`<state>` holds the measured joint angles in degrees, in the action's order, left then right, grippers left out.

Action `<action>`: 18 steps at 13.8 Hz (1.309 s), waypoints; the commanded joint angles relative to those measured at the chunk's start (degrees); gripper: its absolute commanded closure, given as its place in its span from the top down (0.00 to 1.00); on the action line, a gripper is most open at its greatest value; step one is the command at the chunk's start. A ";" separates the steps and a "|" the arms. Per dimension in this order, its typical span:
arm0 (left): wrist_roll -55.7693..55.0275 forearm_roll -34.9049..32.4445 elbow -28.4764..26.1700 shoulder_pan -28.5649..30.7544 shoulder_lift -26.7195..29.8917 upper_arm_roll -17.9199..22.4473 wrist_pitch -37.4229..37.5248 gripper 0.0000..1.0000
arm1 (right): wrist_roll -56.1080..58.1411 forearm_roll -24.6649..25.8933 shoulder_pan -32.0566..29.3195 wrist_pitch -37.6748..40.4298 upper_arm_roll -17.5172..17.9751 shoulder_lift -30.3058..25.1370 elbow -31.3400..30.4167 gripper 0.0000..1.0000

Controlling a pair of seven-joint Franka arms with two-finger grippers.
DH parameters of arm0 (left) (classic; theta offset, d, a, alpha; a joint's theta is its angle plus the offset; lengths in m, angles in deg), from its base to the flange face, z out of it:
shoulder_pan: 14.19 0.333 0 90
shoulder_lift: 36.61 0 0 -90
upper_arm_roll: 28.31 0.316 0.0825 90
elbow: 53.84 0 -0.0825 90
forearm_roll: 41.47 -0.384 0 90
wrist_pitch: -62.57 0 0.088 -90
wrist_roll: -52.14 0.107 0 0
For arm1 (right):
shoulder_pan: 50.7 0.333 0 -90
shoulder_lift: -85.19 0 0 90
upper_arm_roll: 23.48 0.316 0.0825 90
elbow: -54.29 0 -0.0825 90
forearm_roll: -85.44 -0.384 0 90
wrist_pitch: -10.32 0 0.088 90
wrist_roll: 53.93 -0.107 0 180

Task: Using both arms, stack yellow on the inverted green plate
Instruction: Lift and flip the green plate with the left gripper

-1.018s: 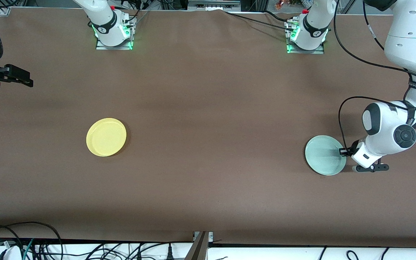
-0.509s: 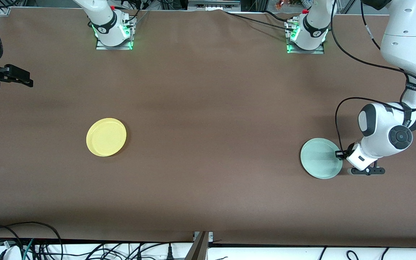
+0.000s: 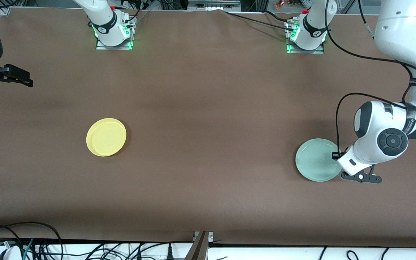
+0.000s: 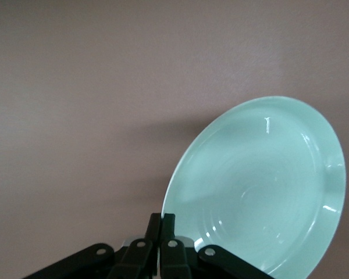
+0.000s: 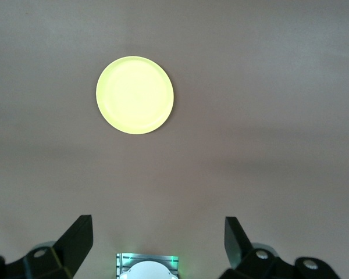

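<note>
The pale green plate (image 3: 316,159) is near the left arm's end of the table, tilted, with its hollow side showing in the left wrist view (image 4: 262,186). My left gripper (image 3: 336,156) is shut on its rim (image 4: 161,218) at the edge toward the left arm's end. The yellow plate (image 3: 106,137) lies flat and upright on the table toward the right arm's end, and also shows in the right wrist view (image 5: 135,95). My right gripper (image 3: 24,80) is open and empty (image 5: 157,224), waiting high at the right arm's end of the table.
The two arm bases (image 3: 114,32) (image 3: 305,36) stand along the table's edge farthest from the front camera. Cables (image 3: 31,245) hang below the table's near edge. Brown tabletop (image 3: 208,144) lies between the two plates.
My left gripper has carried the green plate a little toward the right arm's end, and the plate looks raised and more tilted. The right arm and yellow plate have not moved.
</note>
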<state>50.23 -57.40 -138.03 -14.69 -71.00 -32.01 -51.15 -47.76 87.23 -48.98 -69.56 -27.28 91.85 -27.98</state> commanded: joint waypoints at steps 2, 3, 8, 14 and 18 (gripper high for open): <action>-3.87 -6.81 6.57 -10.54 -0.33 1.06 7.79 0.00 | -0.37 -0.04 -0.40 0.51 0.29 0.63 1.51 1.00; -8.07 -7.62 8.23 -14.14 -0.94 1.06 9.37 0.00 | -0.37 -0.04 -0.40 0.51 0.29 0.72 1.59 1.00; -23.30 -23.17 8.87 -31.21 -3.40 2.82 11.84 0.00 | -0.28 0.05 -0.40 0.51 0.29 0.72 1.51 1.00; -23.31 -45.92 9.91 -45.01 -7.79 4.23 14.22 0.00 | -0.46 0.14 -0.31 0.60 0.37 1.85 1.51 1.00; -26.72 -49.90 17.71 -50.64 -16.20 4.49 14.83 0.00 | -0.46 0.40 -0.40 0.51 0.37 3.96 1.15 1.00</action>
<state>25.11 -105.20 -128.50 -62.54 -80.75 -28.85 -38.34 -47.76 87.23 -48.99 -69.55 -27.24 94.15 -28.00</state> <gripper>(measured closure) 0.969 0.000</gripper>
